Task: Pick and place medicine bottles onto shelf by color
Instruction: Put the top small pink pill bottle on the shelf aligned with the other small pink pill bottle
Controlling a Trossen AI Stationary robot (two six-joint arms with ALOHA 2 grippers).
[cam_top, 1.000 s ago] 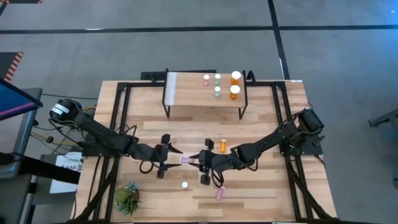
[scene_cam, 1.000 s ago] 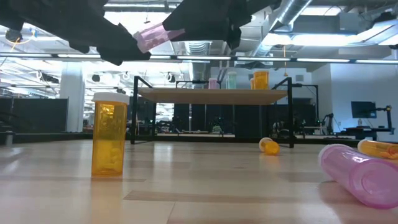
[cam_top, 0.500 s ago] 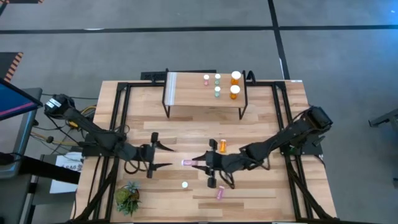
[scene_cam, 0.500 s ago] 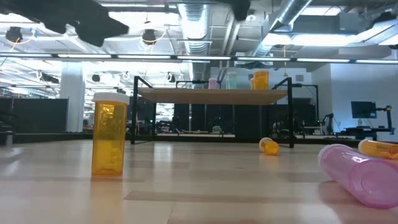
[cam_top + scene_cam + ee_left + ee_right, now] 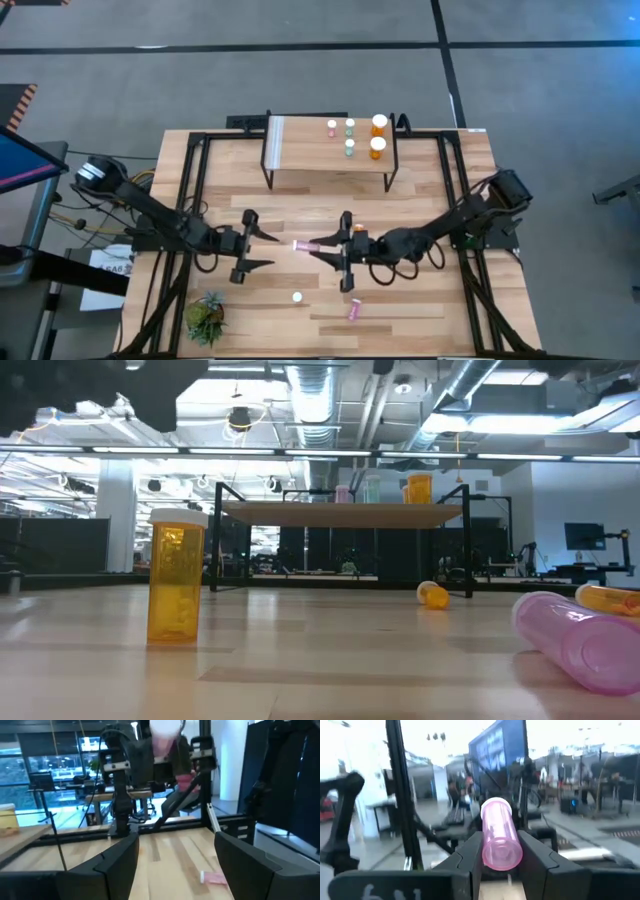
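R gripper (image 5: 318, 247) jaws clamped on pink pill bottle (image 5: 303, 245), held above desk (image 5: 420, 300). L gripper (image 5: 262, 250) jaws wide apart, empty, facing bottle, just apart from it.

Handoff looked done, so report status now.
Right gripper shut on pink bottle, mid-table. Left gripper open, empty, apart from it. Shelf holds five bottles; nothing seen blocking.
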